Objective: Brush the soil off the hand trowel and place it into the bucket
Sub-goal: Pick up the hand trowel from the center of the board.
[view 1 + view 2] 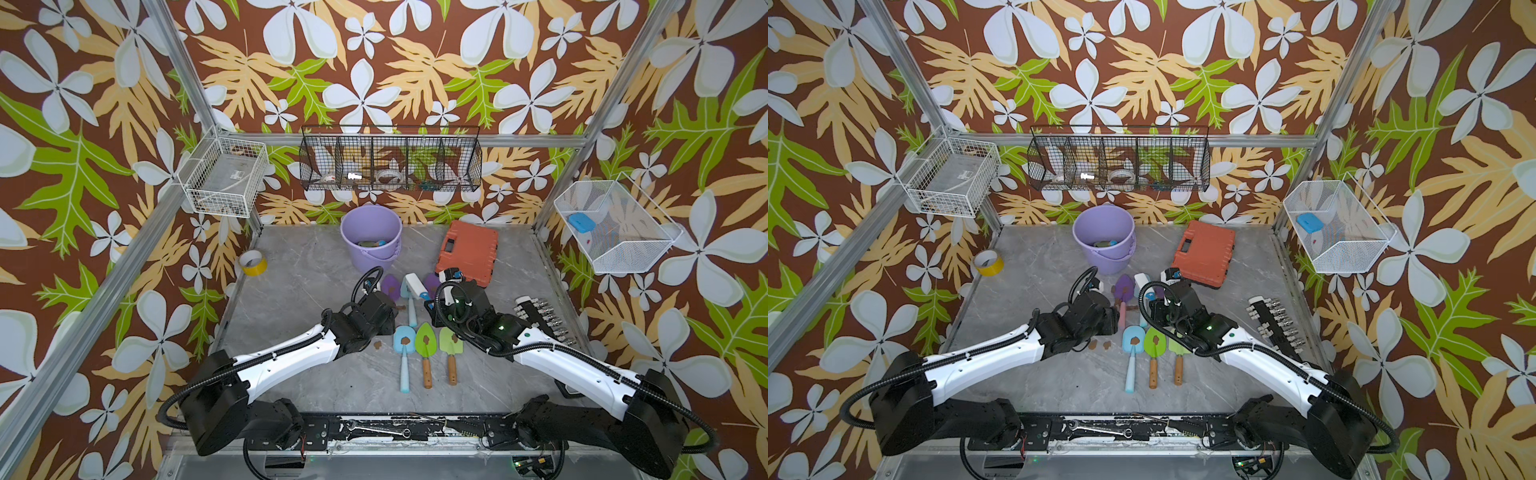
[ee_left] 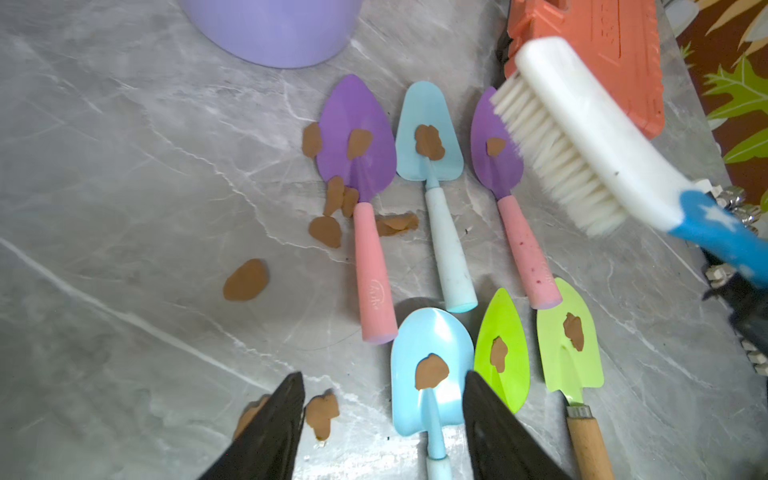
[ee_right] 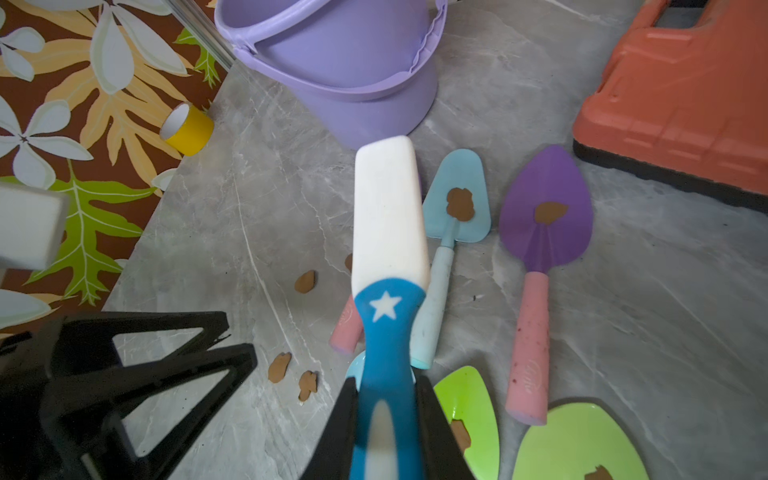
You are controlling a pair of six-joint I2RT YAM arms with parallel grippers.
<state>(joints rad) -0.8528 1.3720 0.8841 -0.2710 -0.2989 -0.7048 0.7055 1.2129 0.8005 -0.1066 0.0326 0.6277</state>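
Observation:
Several hand trowels lie in two rows on the marble table, each blade bearing a brown soil blob [image 2: 429, 142]. My left gripper [image 2: 382, 390] hangs open and empty over the front row, its fingers either side of the light-blue trowel [image 2: 415, 332] [image 1: 404, 345]. More soil [image 2: 246, 280] lies loose on the table to the left. My right gripper [image 3: 386, 386] is shut on the blue handle of a white brush [image 3: 388, 216] [image 2: 582, 137], held above the back row of trowels. The lavender bucket [image 1: 371, 226] [image 1: 1104, 226] stands behind the trowels, with a few items inside.
An orange tool case [image 1: 467, 251] lies at the back right, beside the bucket. A yellow tape roll [image 1: 252, 262] sits at the left wall. A rail of metal sockets [image 1: 544, 316] lies by the right edge. Wire baskets [image 1: 390, 160] hang on the walls.

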